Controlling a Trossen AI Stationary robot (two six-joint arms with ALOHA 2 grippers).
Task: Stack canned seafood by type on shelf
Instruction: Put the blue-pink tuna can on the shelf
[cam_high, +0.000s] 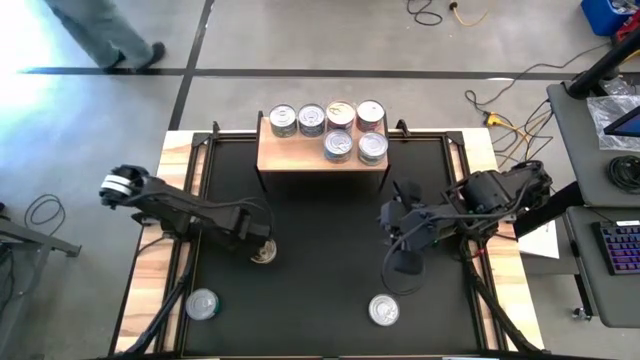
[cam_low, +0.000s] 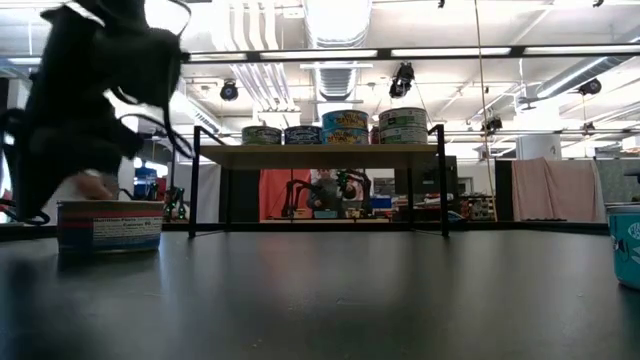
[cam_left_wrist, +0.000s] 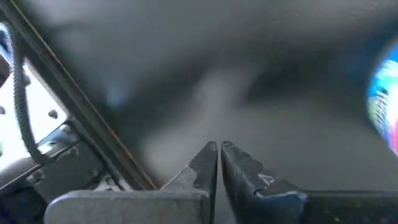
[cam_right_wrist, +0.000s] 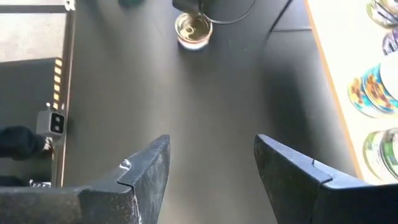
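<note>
**Six tins on the shelf, three on the mat**

Where the black mat (cam_high: 330, 240) covers the light-wood worktop (cam_high: 150, 290), three tins of canned seafood lie loose: a silver-lidded one (cam_high: 203, 304) near the front left corner, a gold-lidded one (cam_high: 264, 252) just at the tip of the left arm, and another silver-lidded one (cam_high: 384, 310) near the front, right of centre. Left tool (cam_high: 262, 243) sits low over the mat beside the gold tin, fingers (cam_left_wrist: 205, 167) pressed together on nothing. Shelf (cam_high: 322, 157) stands at the mat's far edge, centred; six tins (cam_high: 340, 130) on it, four in a back row, two in front towards the right. Right tool (cam_high: 404, 262) hangs over the mat right of centre, fingers (cam_right_wrist: 149, 168) spread apart, empty.

Room: grey floor with dark tape lines, loose cables, a person's legs (cam_high: 105, 35) at far left, a desk with a keyboard (cam_high: 622, 246) at right.

High view alone shows the lids and the count. Low view alone shows the tins' side labels, the shelf's thin black legs (cam_low: 193, 180), and ceiling lights behind. Left wrist view is blurred; a blue-labelled shape (cam_left_wrist: 384, 102) at its edge, cannot tell what. Right wrist view looks across the mat to the gold tin and takes in the shelf's edge with its tins.
</note>
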